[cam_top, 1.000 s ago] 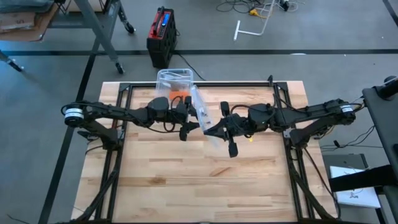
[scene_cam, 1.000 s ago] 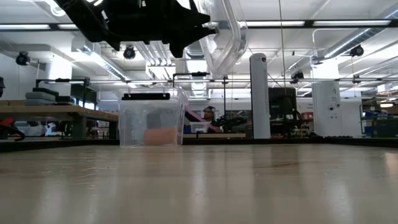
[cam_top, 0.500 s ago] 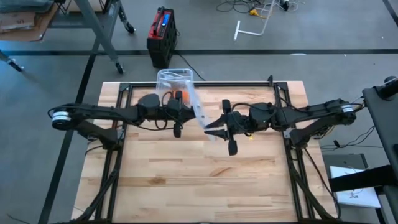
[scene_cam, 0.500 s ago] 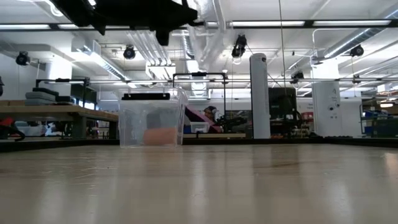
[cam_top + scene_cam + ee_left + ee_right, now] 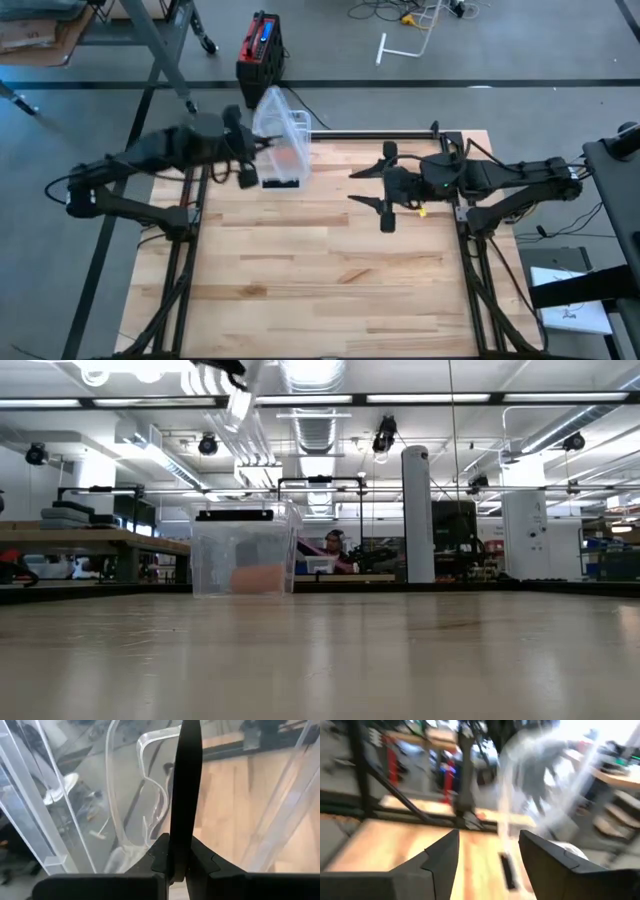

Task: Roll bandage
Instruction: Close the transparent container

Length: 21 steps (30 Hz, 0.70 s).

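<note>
Left gripper (image 5: 245, 170): it's hanging up over the far-left part of the table (image 5: 330, 285), right beside the clear box (image 5: 281, 180), and it's clenching the box's clear lid (image 5: 283, 112).
Left fingers: in the left wrist view they're pressing together into one thin dark strip (image 5: 185, 795), with the see-through plastic of the lid (image 5: 127, 795) curving off to one side.
Lid: it's tilting up on edge above the box instead of sitting flat on it. In the low view it's poking in at the top (image 5: 240, 405), well above the box.
Box: it's sitting upright at the far edge of the table, left of centre. The low view is showing it as a clear tub (image 5: 243, 545) standing on the wood.
Bandage (image 5: 288, 156): it's lying inside the clear box, looking like an orange-pink lump at the bottom (image 5: 258, 577). Can't really tell how rolled it is from here.
Right gripper (image 5: 355, 187): it's hovering over the middle-right of the table, well apart from the box and pointing toward it. It's spread wide and isn't gripping anything.
Right fingers: the right wrist view is showing both dark fingers (image 5: 442, 855) standing apart with bare wood between them. Everything past them is pretty smeared.
</note>
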Available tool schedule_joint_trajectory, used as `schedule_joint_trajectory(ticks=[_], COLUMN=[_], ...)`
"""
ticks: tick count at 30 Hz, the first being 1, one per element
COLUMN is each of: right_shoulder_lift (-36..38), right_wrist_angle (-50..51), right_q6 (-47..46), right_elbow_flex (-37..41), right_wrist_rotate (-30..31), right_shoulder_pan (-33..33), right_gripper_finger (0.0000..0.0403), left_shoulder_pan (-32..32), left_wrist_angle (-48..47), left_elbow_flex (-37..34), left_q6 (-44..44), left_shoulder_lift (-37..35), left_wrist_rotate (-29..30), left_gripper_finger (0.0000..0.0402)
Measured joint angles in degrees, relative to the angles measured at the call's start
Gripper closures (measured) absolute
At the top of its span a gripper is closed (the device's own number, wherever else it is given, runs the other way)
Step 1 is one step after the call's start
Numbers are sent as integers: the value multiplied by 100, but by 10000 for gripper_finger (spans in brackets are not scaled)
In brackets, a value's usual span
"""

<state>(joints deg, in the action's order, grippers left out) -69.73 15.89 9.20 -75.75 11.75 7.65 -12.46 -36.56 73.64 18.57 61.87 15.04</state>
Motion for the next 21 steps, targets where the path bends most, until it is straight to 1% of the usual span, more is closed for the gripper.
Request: schedule_joint_trajectory(ticks=[2,5,8,10,13,17,21], right_shoulder_lift=[-4,-131,-374,-477,-625,-826,-839], right_wrist_angle=[272,484,715,857,760,815,767], right_q6=[51,-30,-12,66,193,268,411], right_elbow_flex=[6,107,219,314,467,628,820], right_wrist_rotate=[270,329,337,321,321,326,349], right_shoulder_pan=[-80,-294,-449,-521,-597,-633,-689], right_gripper_finger=[196,191,190,191,196,198,195], left_shoulder_pan=[-181,-548,-891,-1103,-1358,-1587,-1655], left_wrist_angle=[-901,-2301,-3367,-3763,-4331,-4888,-4820], left_elbow_flex=[783,1786,2506,2865,3245,3718,4029], left_q6=[54,148,380,596,1496,3535,4669], left_shoulder_lift=[166,531,927,1242,1743,2344,2835], left_wrist_rotate=[49,91,128,112,108,115,154], left_gripper_finger=[381,381,381,381,381,381,381])
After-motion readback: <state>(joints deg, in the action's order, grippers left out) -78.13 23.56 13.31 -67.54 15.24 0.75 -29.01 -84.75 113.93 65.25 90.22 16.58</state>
